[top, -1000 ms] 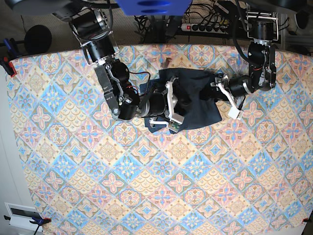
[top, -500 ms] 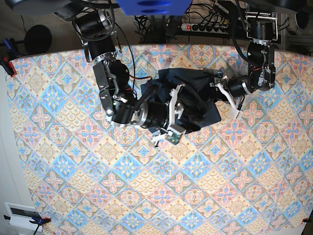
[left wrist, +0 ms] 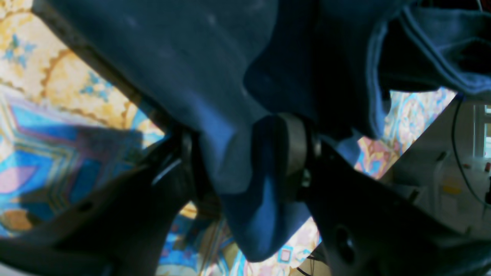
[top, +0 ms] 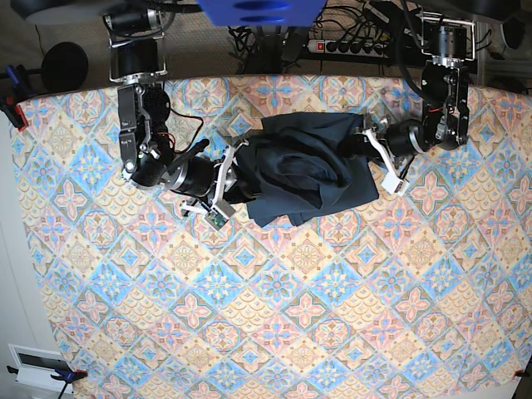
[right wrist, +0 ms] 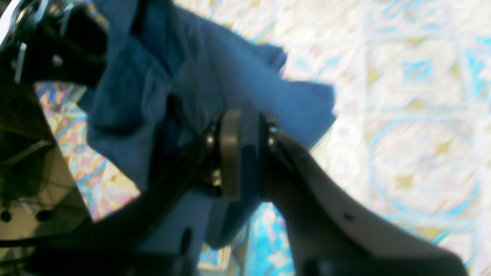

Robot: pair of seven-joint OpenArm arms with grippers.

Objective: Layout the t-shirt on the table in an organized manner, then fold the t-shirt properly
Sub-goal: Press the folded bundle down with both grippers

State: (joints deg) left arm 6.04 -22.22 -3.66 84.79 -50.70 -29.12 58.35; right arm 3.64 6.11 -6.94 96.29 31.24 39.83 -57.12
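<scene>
The dark navy t-shirt (top: 307,166) lies bunched and wrinkled on the patterned table (top: 274,316), near its far edge. My right gripper (top: 237,179) is at the shirt's left edge, slightly open and closing, with no fold held yet. The right wrist view shows blue fabric (right wrist: 161,88) beyond the pads (right wrist: 230,153) of that gripper (right wrist: 249,153). My left gripper (top: 367,145) is at the shirt's right edge. In the left wrist view this gripper (left wrist: 245,157) is part open around a hanging fold of the shirt (left wrist: 191,69), held a little above the cloth. The label is hidden.
A power strip (top: 349,46) and cables lie behind the table's far edge. A red clamp (top: 12,108) grips the left table edge. A white box (top: 37,366) sits off the front left corner. Patterned cloth stretches from the shirt to the front edge.
My right arm has swung left, from over the shirt's middle to its left edge. The shirt is about as wide as before. The left gripper has hardly moved.
</scene>
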